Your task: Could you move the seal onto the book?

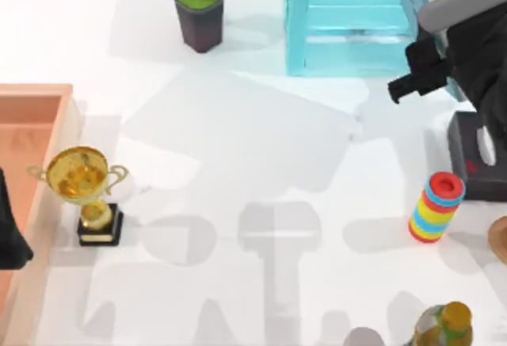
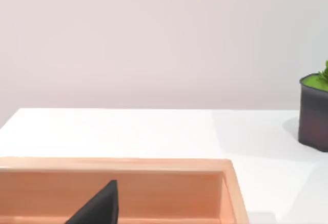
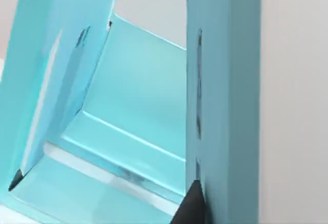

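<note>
Right hand (image 1: 405, 86) beside light-blue shelf frame (image 1: 348, 21), above tissue box (image 1: 475, 156).

A wooden tray's (image 2: 154, 165) rim crosses the white table (image 2: 128, 131); a dark potted plant (image 2: 313, 108) stands apart.

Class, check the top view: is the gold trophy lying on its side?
No, the gold trophy stands upright on its black base beside the wooden tray.

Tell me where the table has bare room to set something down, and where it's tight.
Widest free patch: mid-table, bordered by the trophy on the left, the potted plant and light-blue shelf at the far edge, and the striped stack on the right. Crowded: the right edge, where the right gripper, a black box and a bottle cluster.
</note>
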Robot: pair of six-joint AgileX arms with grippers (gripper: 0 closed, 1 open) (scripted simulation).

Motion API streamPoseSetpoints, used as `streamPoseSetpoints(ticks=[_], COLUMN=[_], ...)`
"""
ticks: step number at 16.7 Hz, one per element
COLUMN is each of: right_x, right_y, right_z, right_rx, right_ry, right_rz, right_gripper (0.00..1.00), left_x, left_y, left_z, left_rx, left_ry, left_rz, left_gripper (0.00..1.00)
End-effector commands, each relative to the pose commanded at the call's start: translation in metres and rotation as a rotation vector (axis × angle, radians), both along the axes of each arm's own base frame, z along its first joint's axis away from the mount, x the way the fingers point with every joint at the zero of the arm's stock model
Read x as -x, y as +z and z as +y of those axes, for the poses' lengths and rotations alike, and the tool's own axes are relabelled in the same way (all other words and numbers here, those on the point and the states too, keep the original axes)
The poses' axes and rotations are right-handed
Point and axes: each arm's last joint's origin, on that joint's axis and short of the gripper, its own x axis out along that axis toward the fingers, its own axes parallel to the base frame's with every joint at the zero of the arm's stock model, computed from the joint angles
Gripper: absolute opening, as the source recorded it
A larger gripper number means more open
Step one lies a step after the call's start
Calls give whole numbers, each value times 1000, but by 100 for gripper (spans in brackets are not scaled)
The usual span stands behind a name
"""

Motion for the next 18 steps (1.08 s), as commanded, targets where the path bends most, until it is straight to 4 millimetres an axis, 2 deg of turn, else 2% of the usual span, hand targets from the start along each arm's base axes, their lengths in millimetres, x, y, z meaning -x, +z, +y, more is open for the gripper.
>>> streamPoseSetpoints(ticks=[3,6,10,13,18], right_x=[10,31,64,80,82], right_y=[-24,-46,-68,-76,-80], right_z=[53,103,150,167,167], right_rx=[334,641,936,1041,1055], right_ry=[113,235,364,412,420], right_rz=[-24,-77,-163,-202,-196], right_gripper=[0,0,0,0,0], left_x=[0,0,0,0,0], left_y=[0,0,0,0,0], left_z=[0,0,0,0,0], left_rx=[0,0,0,0,0], left_ry=[0,0,0,0,0], left_rz=[0,0,0,0,0], left_gripper=[100,100,100,100,100])
